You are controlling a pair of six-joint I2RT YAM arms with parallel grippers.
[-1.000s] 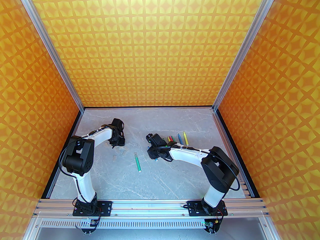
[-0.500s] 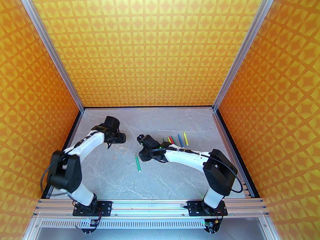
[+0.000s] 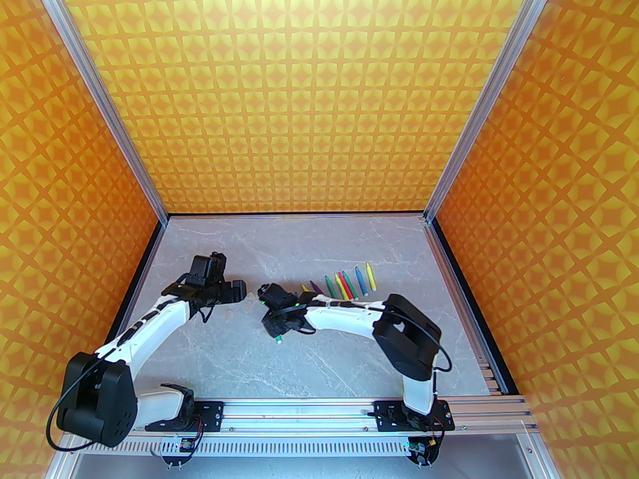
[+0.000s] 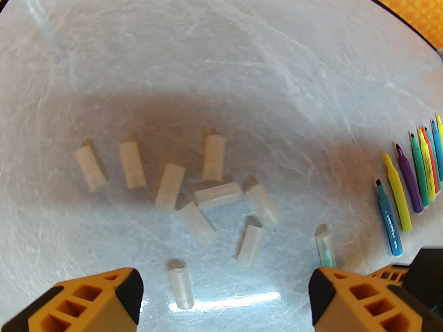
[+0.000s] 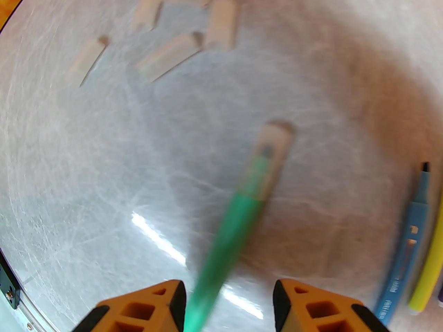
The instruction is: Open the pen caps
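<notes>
Both arms have shifted in the past second: the left arm has dropped its elbow back toward the near rail, while the right gripper point(image 3: 279, 325) has swung left and now sits over the green pen point(image 5: 225, 233). The left gripper point(image 3: 238, 291) hangs beside the cap pile. From the left wrist camera its fingers point(image 4: 104, 296) stand wide apart with nothing between them, above 9 loose pen caps point(image 4: 196, 223) scattered on the grey marbled table point(image 3: 349, 367). From the right wrist camera, the right gripper's fingers point(image 5: 311, 310) are parted wider than the green pen. It lies on the table between them, close to 1 finger, and the blur hides whether it touches. Its translucent cap point(image 5: 273, 147) is still on. A row of uncapped pens point(image 3: 344, 285) lies just right of the right gripper.
</notes>
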